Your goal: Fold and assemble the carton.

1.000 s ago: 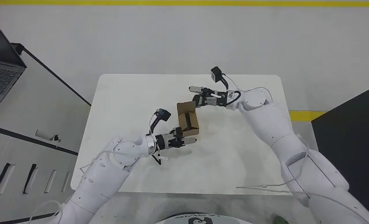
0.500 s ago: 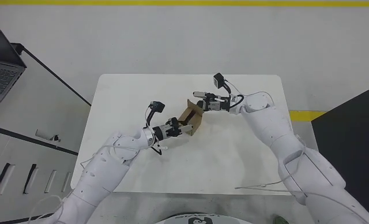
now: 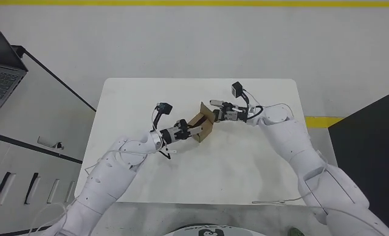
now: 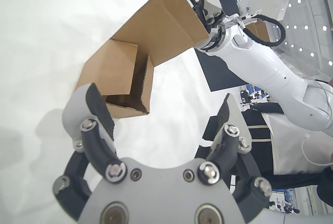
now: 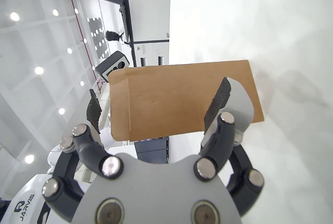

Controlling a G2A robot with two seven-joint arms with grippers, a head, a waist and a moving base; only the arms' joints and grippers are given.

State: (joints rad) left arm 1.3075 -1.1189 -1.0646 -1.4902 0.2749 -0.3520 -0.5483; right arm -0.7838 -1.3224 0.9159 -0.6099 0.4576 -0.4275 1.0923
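no legible text, no labels, numbers or signs on the carton (image 4: 122, 66)

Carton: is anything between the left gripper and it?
Nothing visible. The open left gripper sits right at the carton's open end; the right gripper is on the far side, at the raised flap.

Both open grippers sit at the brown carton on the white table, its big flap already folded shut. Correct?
No: the flap of the carton stands raised, leaving its inside open, as the left wrist view shows. The rest holds.
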